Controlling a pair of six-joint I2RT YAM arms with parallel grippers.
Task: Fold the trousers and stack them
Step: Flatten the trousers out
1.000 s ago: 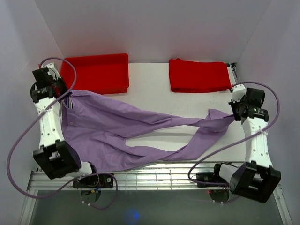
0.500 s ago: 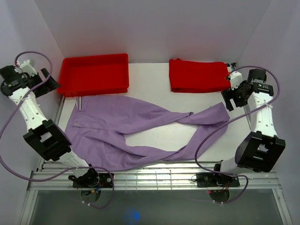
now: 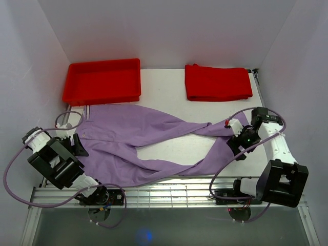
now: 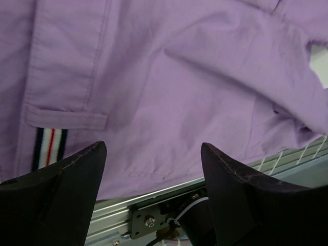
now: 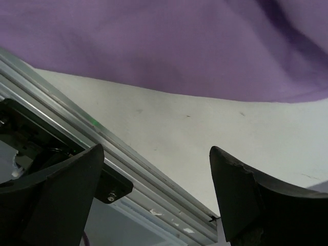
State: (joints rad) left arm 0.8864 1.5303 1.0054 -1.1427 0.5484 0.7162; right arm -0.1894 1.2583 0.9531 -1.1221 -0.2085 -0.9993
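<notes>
We see the trousers [image 3: 138, 138] lying flat across the table [image 3: 169, 97], waist left and legs crossing rightward, with the left gripper [image 4: 152, 148] and right gripper [image 5: 156, 149] hanging jaws-apart and empty above them, so we judge folding unstarted and pinching the cloth next.

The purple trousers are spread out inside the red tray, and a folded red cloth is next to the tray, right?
Not quite. The trousers are spread out on the white table, on the near side of the red tray, not inside it. The top view shows this. The folded red cloth is next to the tray, as you said.
</notes>
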